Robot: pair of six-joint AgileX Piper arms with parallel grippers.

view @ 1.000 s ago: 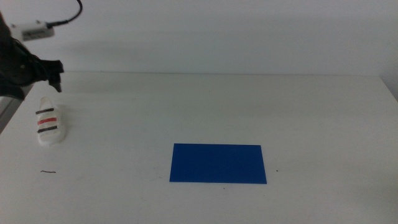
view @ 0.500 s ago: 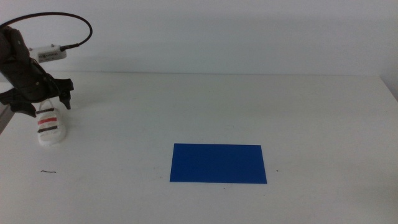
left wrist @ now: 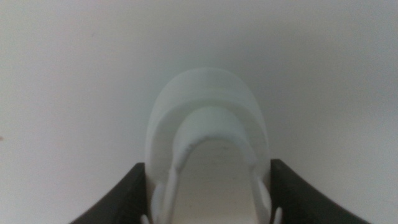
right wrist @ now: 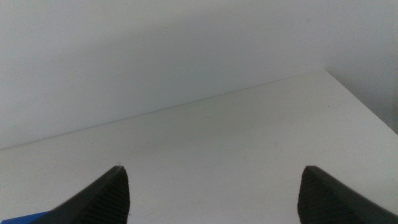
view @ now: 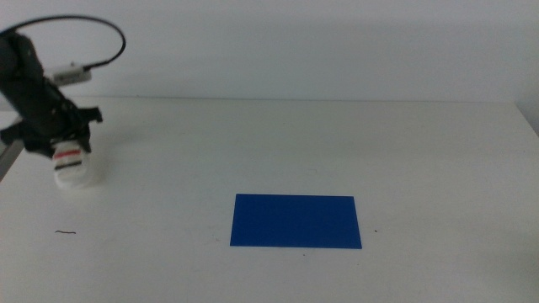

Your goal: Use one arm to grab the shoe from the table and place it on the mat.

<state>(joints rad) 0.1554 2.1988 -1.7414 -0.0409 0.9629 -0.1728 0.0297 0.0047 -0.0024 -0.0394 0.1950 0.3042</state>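
Note:
The white shoe [view: 74, 172] with black and red straps sits at the far left of the white table [view: 337, 143]. My left gripper [view: 67, 148] has come down over its rear part, and the arm hides that end. In the left wrist view the two dark jaws press against both sides of the shoe [left wrist: 208, 106], so the left gripper [left wrist: 208, 165] is shut on it. The dark blue mat [view: 296, 220] lies flat right of the table's middle, far from the shoe. My right gripper [right wrist: 211, 168] is open and empty over bare table, out of the middle view.
A small dark mark [view: 66, 232] lies on the table in front of the shoe. The left arm's black cable [view: 101, 25] loops above it. The table's right edge [view: 526, 118] shows at the far right.
My left gripper dropped down around the shoe, and its jaws closed on the shoe's sides. The shoe shifted slightly. The mat has not moved.

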